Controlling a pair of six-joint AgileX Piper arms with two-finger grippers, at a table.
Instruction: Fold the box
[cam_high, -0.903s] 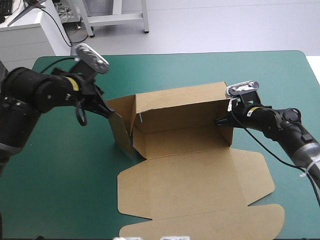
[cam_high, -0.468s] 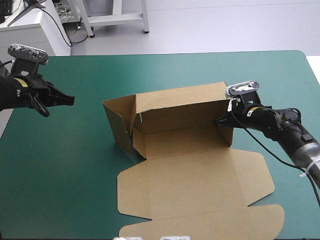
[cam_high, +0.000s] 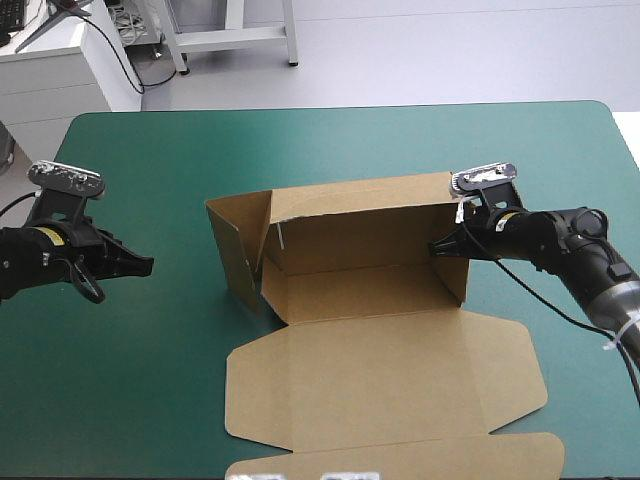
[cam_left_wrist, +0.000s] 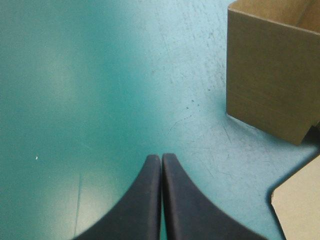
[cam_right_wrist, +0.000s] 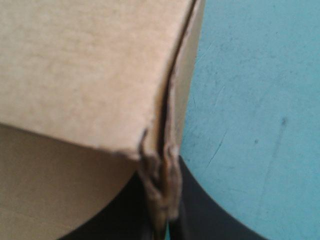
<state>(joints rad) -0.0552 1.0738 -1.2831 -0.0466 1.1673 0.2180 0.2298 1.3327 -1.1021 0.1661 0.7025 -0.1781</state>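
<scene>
The brown box (cam_high: 370, 270) stands in the middle of the teal-green table with its back and side walls raised and its lid (cam_high: 390, 375) lying flat toward the front edge. My right gripper (cam_high: 440, 246) is shut on the box's right wall; in the right wrist view the doubled board edge (cam_right_wrist: 162, 195) is pinched between the black fingers. My left gripper (cam_high: 145, 265) is shut with nothing in it, high over the table well to the left of the box. Its closed fingers (cam_left_wrist: 161, 200) point toward the box's left wall (cam_left_wrist: 270, 90).
Bare teal-green cover (cam_high: 130, 380) lies between my left gripper and the box. A white cabinet (cam_high: 60, 70) stands beyond the table's far left corner.
My left gripper has let go of the box's left wall and pulled back to the left, then dropped lower. The box and its flat lid shifted slightly. My right gripper kept its hold.
</scene>
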